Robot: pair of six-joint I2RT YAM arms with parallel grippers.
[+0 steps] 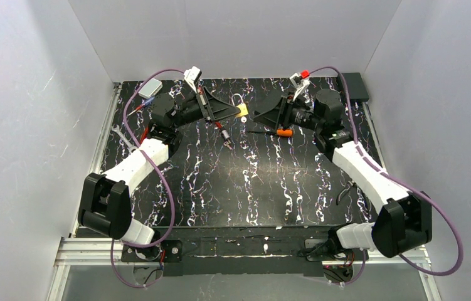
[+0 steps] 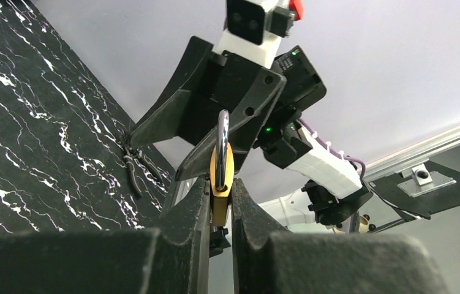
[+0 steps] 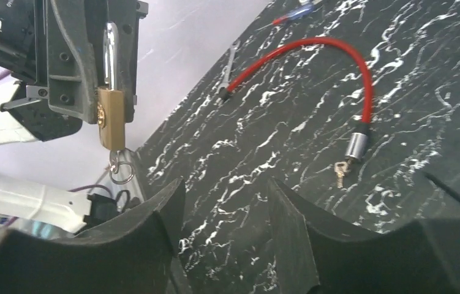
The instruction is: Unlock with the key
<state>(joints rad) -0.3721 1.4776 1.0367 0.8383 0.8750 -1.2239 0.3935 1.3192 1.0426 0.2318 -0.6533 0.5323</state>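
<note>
My left tool (image 2: 220, 193) grips the brass padlock (image 3: 111, 125) by its body. The key (image 3: 116, 162) seems to hang from the padlock's underside, on a ring (image 3: 121, 174). My right tool (image 3: 226, 187) gapes empty, facing them.

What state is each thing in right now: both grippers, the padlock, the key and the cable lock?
left gripper: shut on padlock.
right gripper: open, empty.
padlock: held in the air, shackle uppermost and seemingly closed.
key: hanging under padlock, apparently in its keyhole.
red cable lock: lying unlooped, ends apart, small key at its barrel end.
</note>
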